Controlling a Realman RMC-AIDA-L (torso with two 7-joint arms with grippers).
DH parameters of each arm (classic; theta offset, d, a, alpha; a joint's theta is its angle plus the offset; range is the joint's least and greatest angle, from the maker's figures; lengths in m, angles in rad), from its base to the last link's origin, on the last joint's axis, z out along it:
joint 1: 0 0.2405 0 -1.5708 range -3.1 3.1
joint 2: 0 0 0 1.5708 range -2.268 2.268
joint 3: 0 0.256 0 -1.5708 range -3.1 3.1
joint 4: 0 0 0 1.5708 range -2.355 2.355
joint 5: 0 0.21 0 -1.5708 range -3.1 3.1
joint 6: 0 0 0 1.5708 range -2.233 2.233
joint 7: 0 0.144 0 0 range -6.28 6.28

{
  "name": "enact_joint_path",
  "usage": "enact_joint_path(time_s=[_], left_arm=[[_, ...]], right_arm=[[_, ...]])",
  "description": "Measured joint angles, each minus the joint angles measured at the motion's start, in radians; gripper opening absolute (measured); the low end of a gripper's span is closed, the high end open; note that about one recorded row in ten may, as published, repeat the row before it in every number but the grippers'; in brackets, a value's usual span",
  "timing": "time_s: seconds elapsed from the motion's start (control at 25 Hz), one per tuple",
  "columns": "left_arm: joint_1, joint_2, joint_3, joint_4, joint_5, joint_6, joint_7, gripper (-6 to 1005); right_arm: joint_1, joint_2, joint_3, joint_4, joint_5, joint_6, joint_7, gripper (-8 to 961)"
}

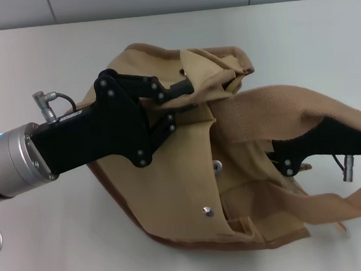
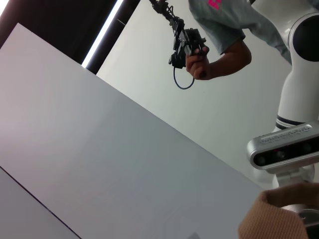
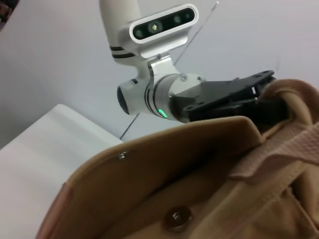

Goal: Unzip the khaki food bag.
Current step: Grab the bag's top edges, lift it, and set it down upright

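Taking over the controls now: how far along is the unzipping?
Done: the khaki food bag lies on its side on the table with both arms on it. In hand: the left hand grips fabric at the bag's far top edge; the right hand is under a webbing handle. Left: the zipper isn't visible, so opening can't be confirmed.

Nothing readable on the tan bag, its snaps or its strap. Raised lettering along the front of the grey camera bar in the left wrist view, too faint to make out. Pink marks on a bystander's grey shirt, cut off at the frame edge, unreadable. No labels, numbers or signs to be read on the arms or on the white table.
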Motion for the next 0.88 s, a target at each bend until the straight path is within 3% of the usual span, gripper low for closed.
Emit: enact_joint_path(time_s=[0.24,0.68,0.88], left_arm=[[0.000,0.000,0.001,0.000,-0.002,-0.001,-0.001,78],[0.002,0.001,-0.003,0.000,-0.007,-0.001,-0.002,78],[0.007,0.003,-0.003,0.000,-0.018,-0.001,-0.003,78]], right_arm=[[0.000,0.000,-0.037,0.044,0.071,0.000,-0.046,205],[-0.022,-0.004,-0.039,0.089,0.157,0.000,-0.066,6],[-0.049,-0.008,-0.037,0.090,0.155,-0.009,-0.062,3]])
